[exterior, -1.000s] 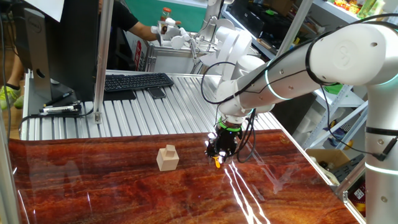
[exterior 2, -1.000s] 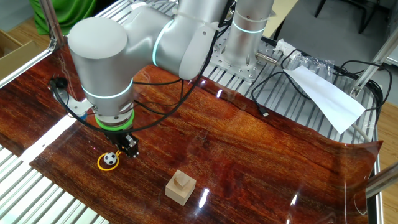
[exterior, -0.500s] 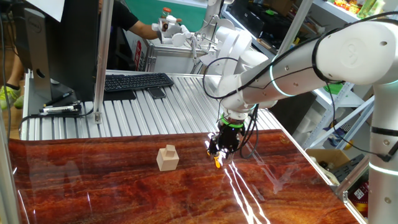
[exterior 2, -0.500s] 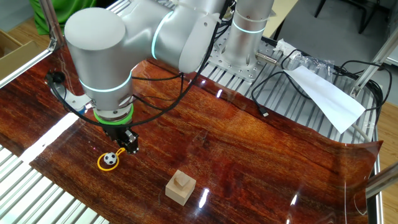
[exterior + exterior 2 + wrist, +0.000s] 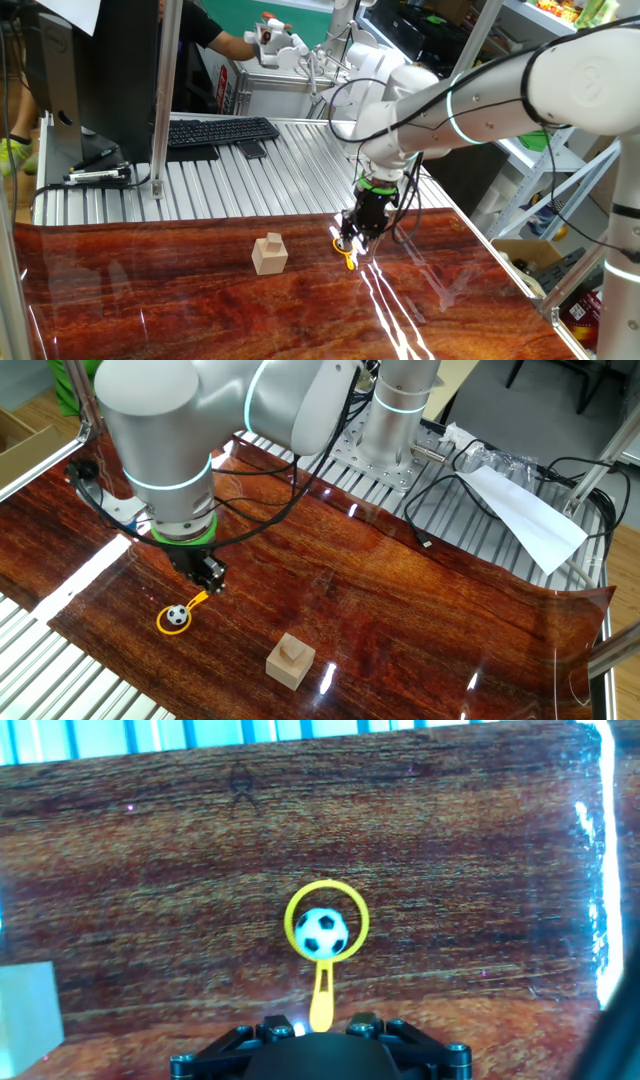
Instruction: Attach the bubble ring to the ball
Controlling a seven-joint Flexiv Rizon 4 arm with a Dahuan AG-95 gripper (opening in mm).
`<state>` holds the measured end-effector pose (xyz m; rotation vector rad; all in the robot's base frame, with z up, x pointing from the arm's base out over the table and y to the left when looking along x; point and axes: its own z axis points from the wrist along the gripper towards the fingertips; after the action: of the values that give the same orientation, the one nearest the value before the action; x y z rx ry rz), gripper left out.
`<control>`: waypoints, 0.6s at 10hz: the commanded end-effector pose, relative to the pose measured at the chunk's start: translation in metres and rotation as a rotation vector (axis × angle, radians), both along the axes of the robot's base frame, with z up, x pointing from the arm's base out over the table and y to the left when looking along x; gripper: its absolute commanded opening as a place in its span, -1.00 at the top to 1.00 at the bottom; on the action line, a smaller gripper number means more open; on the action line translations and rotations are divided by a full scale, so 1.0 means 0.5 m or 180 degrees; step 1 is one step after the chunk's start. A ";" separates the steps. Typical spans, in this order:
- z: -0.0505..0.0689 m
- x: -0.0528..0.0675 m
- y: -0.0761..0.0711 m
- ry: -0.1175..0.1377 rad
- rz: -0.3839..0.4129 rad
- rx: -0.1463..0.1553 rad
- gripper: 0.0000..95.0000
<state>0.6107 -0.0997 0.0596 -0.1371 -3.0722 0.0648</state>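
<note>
Gripper (image 5: 210,576) is hanging pointing straight down over the table (image 5: 400,600), just above the stem end of the bubble ring (image 5: 165,627). Jaw state: can't tell. In hand view only the finger bases are showing at the bottom edge, w/ the stem tip running in between them, and the fixed views are too small to show whether the fingers are pinching it or standing clear. Not guessing.

Hand view, L to R:
- Pale wooden block (image 5: 28,1005) is sitting at approx 8 o'clock from the ball, well apart, cut by the left edge. Not involved.
- Centre: ball (image 5: 322,932), small b/w football pattern, is sitting inside the yellow loop. Loop is going all around it, stem pointing to 6 o'clock toward the gripper.
- Right edge: glare strip, and a dark blurred shape in the lower corner.

Other fixed view is agreeing: ring is lying flat on the wood w/ ball enclosed, stem aiming at approx 1 o'clock up toward the fingertips; block at approx 4 o'clock from the ball.

Progress, my read: ring is encircling the ball, so the attach part is looking done or very nearly done. Can't tell if the loop is actually clipping onto the ball or just lying round it. Left, prob: confirming the stem is free of the fingers and getting the hand clear w/o dragging the ring off.
</note>
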 end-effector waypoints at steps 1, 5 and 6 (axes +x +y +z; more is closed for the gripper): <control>0.007 -0.015 0.023 -0.0009 -0.0021 -0.0016 0.20; 0.025 -0.054 0.079 0.0006 -0.0057 -0.0033 0.60; 0.030 -0.065 0.093 0.0007 -0.0030 -0.0043 0.60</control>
<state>0.5775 -0.0504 0.0739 -0.1541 -3.0661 0.0821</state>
